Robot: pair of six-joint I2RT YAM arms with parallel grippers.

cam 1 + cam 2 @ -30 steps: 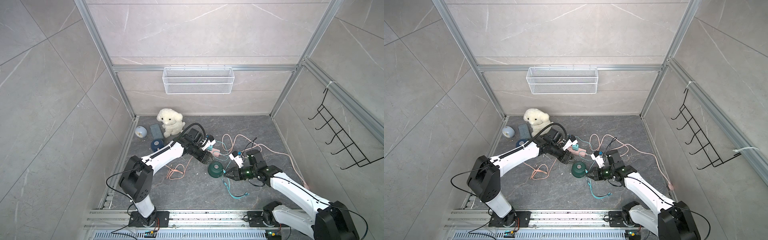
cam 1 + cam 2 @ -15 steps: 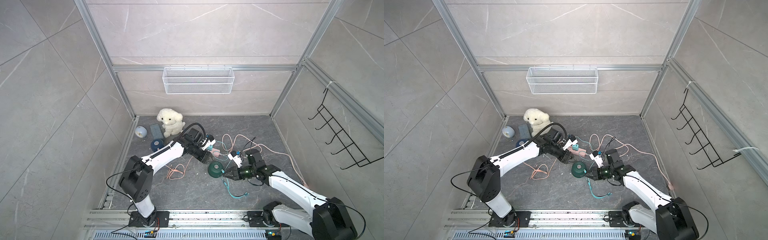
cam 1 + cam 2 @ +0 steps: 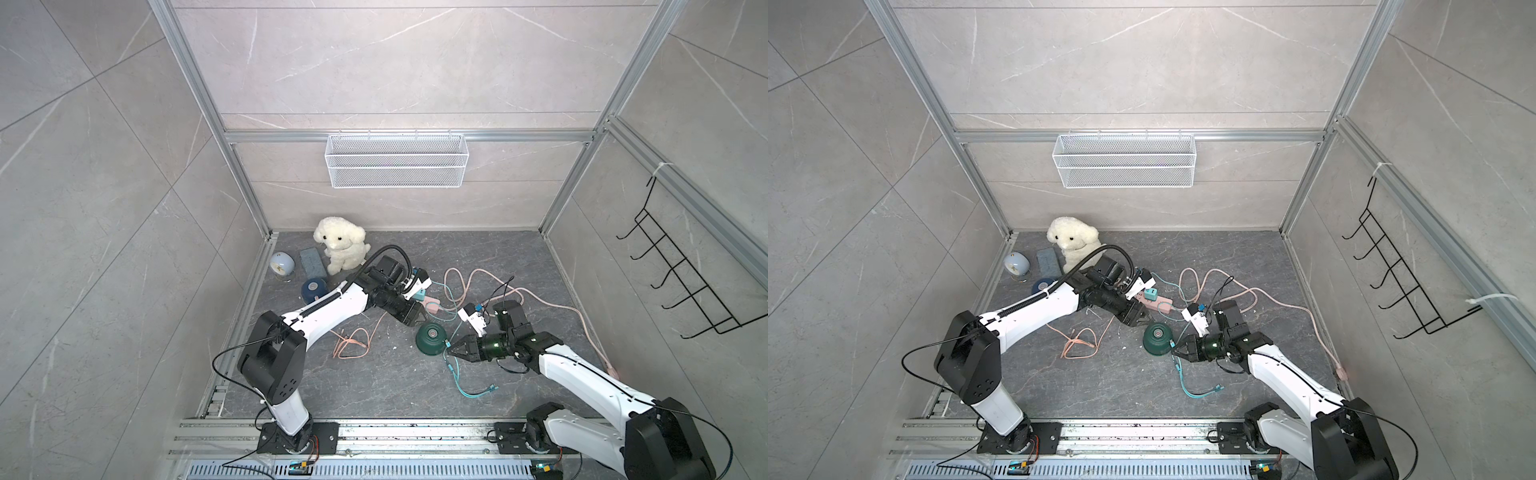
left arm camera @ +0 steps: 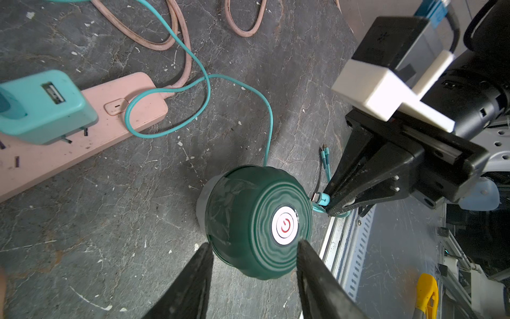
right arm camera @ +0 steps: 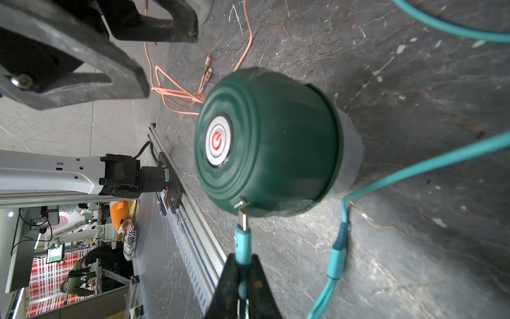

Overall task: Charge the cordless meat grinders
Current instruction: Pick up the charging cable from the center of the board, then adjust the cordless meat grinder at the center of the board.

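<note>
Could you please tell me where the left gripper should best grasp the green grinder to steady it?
I would pinch the ribbed dome of the green grinder across its width, coming from above on the side opposite its port, which faces the teal plug in the right gripper.

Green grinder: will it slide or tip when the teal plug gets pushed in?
Probably slides: the green grinder stands loose on the smooth floor, and the left gripper is open near it, not gripping. Tipping is less likely since it's squat, though the teal plug aims high on its side.
</note>
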